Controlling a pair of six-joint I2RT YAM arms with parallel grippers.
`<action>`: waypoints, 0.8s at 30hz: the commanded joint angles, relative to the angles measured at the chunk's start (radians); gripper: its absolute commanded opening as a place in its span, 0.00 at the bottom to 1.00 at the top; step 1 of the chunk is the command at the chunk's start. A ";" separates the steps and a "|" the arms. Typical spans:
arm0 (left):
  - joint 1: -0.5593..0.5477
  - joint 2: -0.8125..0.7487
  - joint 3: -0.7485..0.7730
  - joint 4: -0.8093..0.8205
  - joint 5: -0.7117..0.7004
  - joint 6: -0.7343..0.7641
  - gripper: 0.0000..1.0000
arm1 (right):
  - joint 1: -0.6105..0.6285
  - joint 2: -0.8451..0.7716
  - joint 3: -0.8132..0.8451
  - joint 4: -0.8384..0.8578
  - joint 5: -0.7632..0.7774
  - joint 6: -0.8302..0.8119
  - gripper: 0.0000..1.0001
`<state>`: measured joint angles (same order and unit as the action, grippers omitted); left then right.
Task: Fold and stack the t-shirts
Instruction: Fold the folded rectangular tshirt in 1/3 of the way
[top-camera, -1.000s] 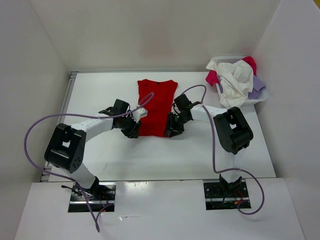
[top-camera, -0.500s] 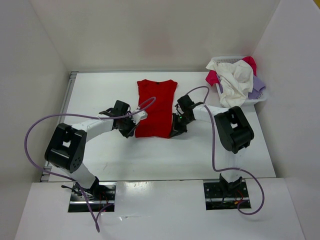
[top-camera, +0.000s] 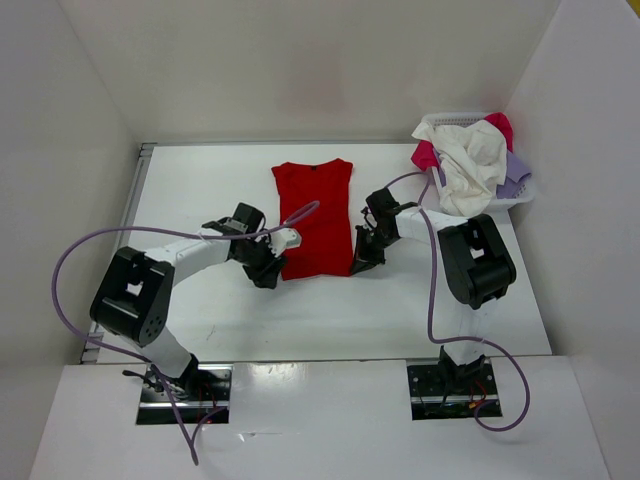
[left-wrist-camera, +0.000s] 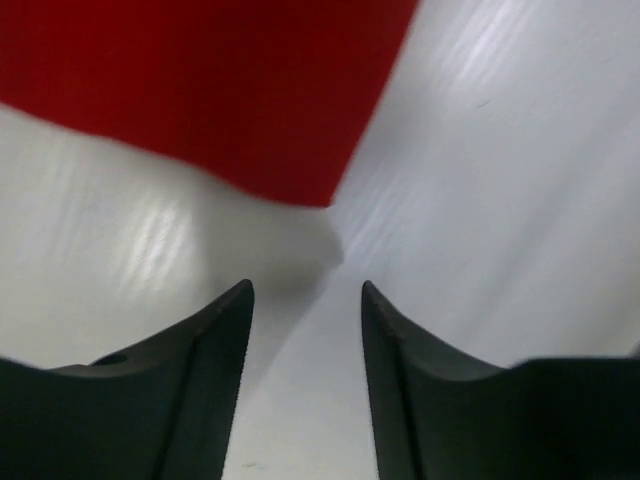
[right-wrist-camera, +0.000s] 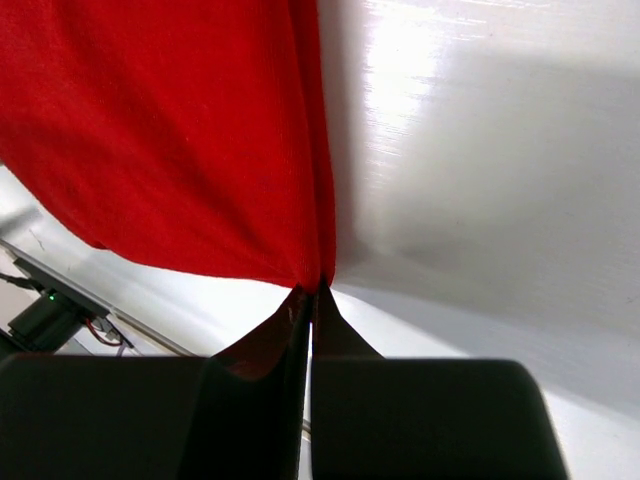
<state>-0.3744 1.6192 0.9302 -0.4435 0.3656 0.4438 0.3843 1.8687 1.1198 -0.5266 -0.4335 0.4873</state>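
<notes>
The red t-shirt (top-camera: 315, 215) is lying lengthwise in the middle of the table (top-camera: 330, 310). The right gripper (right-wrist-camera: 312, 292) is pinching its near-right corner, jaws clamped on the cloth, while the left gripper (left-wrist-camera: 305, 288) is hovering with jaws apart just beside the near-left corner, gripping nothing.

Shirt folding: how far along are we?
Early. Done: red t-shirt laid flat on the table. In hand: right gripper pinches its near right corner; left gripper open, just short of the other. Left: folding it, plus the shirts heaped in the basket.
</notes>
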 joint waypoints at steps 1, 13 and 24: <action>-0.037 -0.022 0.021 0.020 0.209 -0.118 0.58 | 0.005 -0.043 -0.006 -0.016 -0.014 -0.018 0.00; -0.046 0.038 -0.004 0.135 0.142 -0.277 0.64 | 0.005 -0.052 -0.006 -0.007 -0.014 -0.027 0.00; -0.046 0.102 0.068 0.123 0.061 -0.303 0.56 | 0.005 -0.062 -0.006 -0.007 -0.014 -0.027 0.00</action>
<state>-0.4225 1.6993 0.9543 -0.3298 0.4473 0.1688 0.3843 1.8656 1.1198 -0.5266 -0.4347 0.4767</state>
